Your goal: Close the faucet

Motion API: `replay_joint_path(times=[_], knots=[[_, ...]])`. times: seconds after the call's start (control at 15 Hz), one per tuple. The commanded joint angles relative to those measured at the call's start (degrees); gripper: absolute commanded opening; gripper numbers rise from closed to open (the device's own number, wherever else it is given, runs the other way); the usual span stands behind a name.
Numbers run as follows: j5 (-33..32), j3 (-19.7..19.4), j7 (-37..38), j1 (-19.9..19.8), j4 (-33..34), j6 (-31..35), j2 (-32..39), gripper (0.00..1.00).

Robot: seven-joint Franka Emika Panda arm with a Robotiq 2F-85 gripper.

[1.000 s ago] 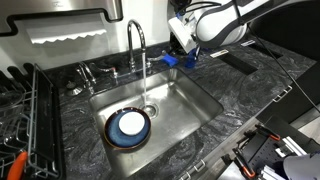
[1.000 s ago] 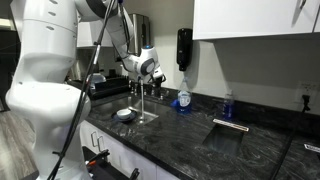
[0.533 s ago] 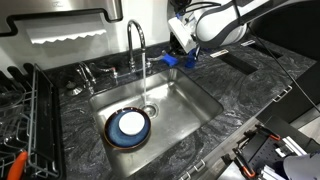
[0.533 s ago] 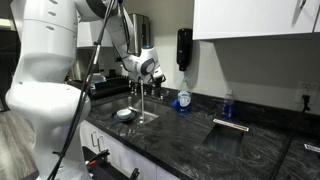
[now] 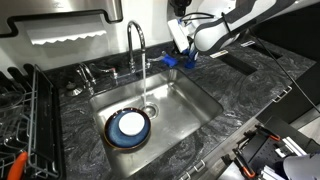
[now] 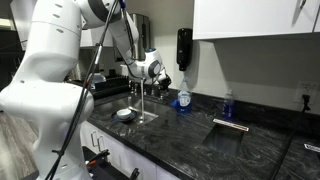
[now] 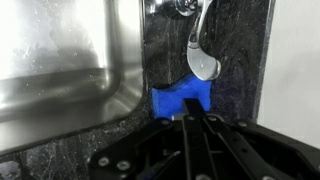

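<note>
The faucet (image 5: 137,42) is a tall chrome gooseneck behind the steel sink (image 5: 195,100), and water runs from its spout into the basin. Its small chrome lever handle (image 7: 203,58) shows in the wrist view, just beyond my fingertips. My gripper (image 5: 180,57) hangs low over the counter right beside the faucet, on the lever's side, and it also shows in the exterior view from across the room (image 6: 160,74). In the wrist view its fingers (image 7: 190,118) lie together, shut, with a blue piece (image 7: 181,101) at their tips. I cannot tell whether the tips touch the lever.
A blue plate with a white bowl (image 5: 129,127) lies in the sink beside the stream. Shorter chrome fittings (image 5: 88,74) stand behind the sink. A dish rack (image 5: 22,115) fills the counter's end. Blue bottles (image 6: 183,97) stand on the dark stone counter (image 6: 190,135).
The arm has shifted slightly and the gripper has edged a little along the counter beside the faucet. Water keeps running.
</note>
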Motion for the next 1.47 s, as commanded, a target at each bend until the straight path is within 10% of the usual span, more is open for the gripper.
replay_joint_path(times=[0.0,1.4], knots=[[-0.43,-3.18,6.15,3.78,4.24,0.61,4.38,0.0],[0.57,-9.8,24.05,6.76,26.28,-1.21,23.31,0.0]])
